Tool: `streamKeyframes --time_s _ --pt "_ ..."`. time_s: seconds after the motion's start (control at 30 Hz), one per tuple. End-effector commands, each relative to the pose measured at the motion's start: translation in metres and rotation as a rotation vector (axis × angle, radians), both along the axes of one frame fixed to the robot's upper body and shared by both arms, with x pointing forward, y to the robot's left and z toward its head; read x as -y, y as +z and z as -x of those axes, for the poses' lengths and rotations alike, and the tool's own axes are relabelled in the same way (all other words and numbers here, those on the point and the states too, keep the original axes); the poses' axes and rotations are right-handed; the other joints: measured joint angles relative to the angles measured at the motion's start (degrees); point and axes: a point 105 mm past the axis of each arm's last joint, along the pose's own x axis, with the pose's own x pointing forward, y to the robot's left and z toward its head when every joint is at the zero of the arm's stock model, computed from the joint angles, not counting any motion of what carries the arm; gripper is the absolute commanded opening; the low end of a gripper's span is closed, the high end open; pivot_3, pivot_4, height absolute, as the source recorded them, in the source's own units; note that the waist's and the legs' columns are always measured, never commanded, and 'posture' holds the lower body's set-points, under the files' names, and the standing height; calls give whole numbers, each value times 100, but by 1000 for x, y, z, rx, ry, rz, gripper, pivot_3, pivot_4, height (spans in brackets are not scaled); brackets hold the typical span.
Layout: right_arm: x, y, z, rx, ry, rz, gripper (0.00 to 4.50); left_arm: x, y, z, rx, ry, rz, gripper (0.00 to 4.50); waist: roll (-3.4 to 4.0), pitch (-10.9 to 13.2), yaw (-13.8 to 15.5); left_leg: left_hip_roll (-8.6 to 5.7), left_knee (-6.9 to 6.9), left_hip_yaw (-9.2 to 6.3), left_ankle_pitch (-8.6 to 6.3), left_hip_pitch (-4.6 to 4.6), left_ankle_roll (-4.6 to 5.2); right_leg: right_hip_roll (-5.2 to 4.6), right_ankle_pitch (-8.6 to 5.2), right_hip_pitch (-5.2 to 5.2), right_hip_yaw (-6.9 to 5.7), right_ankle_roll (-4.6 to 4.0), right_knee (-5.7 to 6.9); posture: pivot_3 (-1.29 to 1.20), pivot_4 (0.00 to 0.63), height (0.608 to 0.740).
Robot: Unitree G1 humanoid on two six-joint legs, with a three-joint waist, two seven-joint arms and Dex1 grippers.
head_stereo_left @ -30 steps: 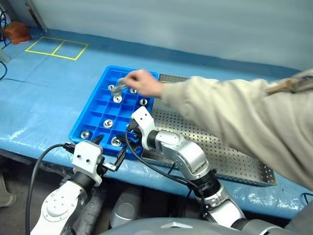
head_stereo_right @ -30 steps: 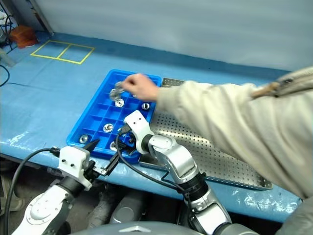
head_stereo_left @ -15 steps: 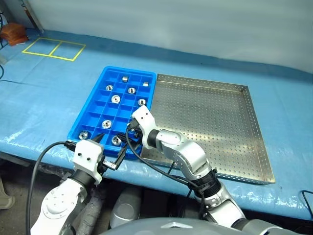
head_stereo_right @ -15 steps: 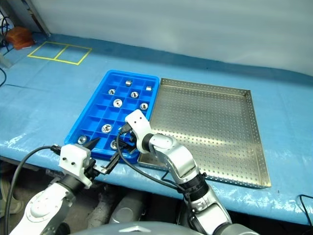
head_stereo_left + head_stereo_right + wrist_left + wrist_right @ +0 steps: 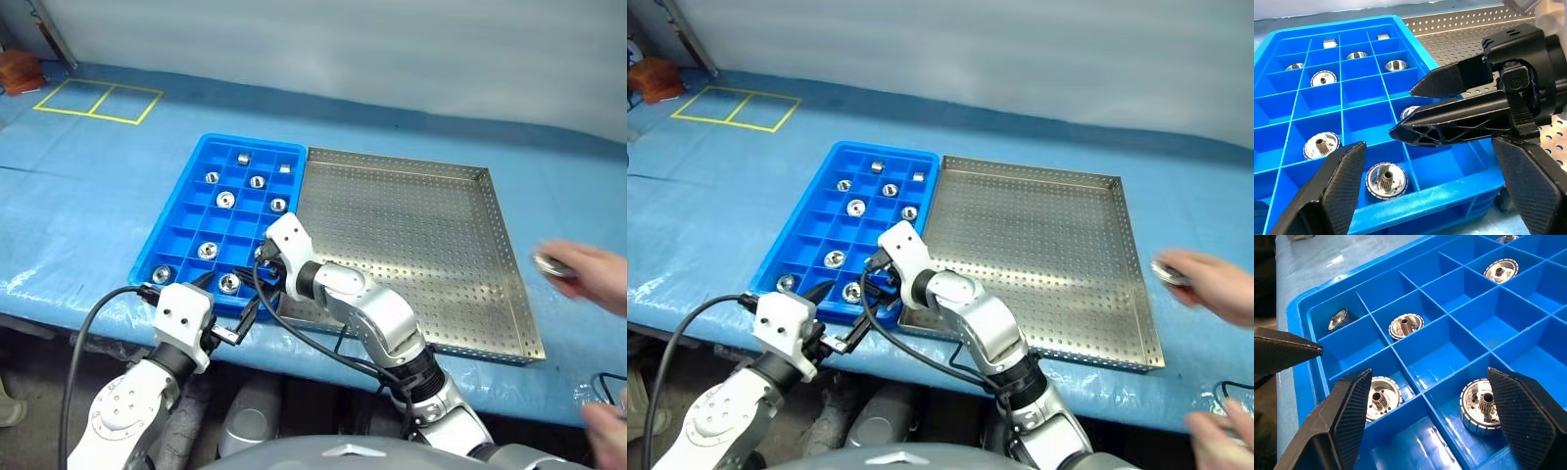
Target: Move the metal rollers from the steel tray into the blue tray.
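The blue tray (image 5: 167, 235) lies on the blue-covered table (image 5: 78, 186), its long right edge touching the left edge of the steel tray (image 5: 411, 245), whose perforated floor is bare. The metal rollers (image 5: 224, 200) sit one to a compartment in the blue tray — several toward its far end, others along its near edge. The right gripper (image 5: 1415, 110) hangs over the blue tray's near right corner, its two black fingers spread with nothing between them; through the right wrist view two rollers lie in the compartments just under its fingertips (image 5: 1356, 396). The left gripper (image 5: 230, 305) hovers at the table's near edge, just short of the blue tray's near rim, its fingers also spread wide and empty. Past the steel tray's right edge a person's hand (image 5: 586, 275) holds something small and shiny — too small to identify.
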Motion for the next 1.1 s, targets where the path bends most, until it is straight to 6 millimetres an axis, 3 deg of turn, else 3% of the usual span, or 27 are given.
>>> streamKeyframes --time_s 0.03,1.1 --pt "-4 5 5 11 19 -19 3972 5 4 1 16 -24 6 4500 0 0 -46 0 0 0 0 0 0 0 0 0 0 0 0 382 150 740" --pt "-4 15 -3 32 -15 -58 3972 8 4 -1 15 -38 18 4500 0 1 -310 0 -1 -2 0 0 0 1 0 1 2 -2 2 377 150 740"
